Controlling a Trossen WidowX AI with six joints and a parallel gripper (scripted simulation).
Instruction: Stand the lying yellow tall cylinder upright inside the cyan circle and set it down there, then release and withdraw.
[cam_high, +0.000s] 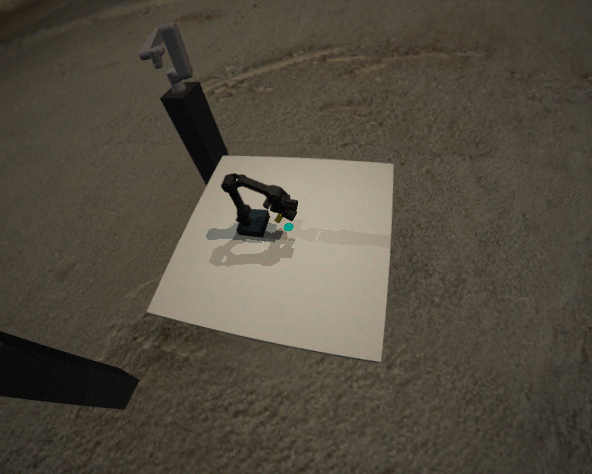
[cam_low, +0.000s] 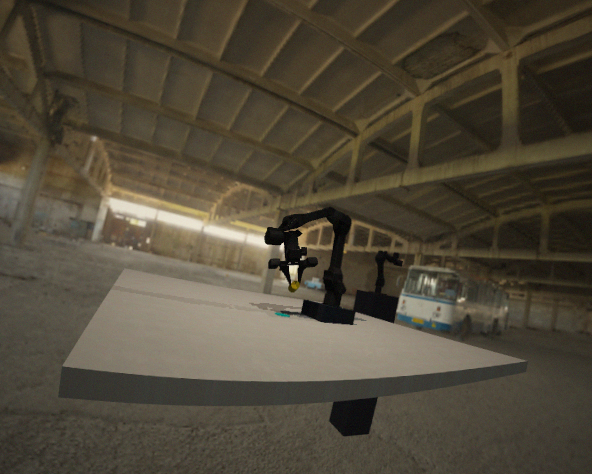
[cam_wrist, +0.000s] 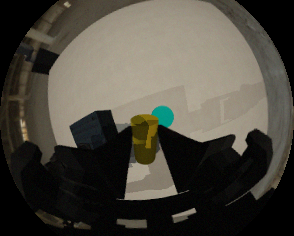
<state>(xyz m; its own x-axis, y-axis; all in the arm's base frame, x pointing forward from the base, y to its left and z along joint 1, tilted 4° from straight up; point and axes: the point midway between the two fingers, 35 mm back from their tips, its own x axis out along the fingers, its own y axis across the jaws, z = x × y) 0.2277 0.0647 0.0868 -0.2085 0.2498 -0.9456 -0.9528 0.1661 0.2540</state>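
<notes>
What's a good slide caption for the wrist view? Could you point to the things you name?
Yellow cylinder (cam_wrist: 145, 142) held between the gripper's fingers, cyan circle (cam_wrist: 163, 116) beyond.

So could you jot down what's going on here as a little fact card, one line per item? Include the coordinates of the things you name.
holding: the gripper (cam_high: 283, 216) (cam_low: 294, 283) (cam_wrist: 145, 128) is closed on a yellow cylinder (cam_high: 278, 218) (cam_low: 294, 286) (cam_wrist: 145, 142)
cylinder position: in the air above the white table (cam_high: 300, 310) (cam_low: 225, 350) (cam_wrist: 150, 55), tilted
target: a cyan circle (cam_high: 288, 227) (cam_low: 282, 314) (cam_wrist: 163, 116) on the table, near the arm's dark base (cam_high: 252, 225) (cam_low: 327, 312) (cam_wrist: 92, 130)
on target: no, nothing stands on the circle
remaining: stand the cylinder upright there, let go, back away
background: a white and blue bus (cam_low: 430, 300)
</notes>
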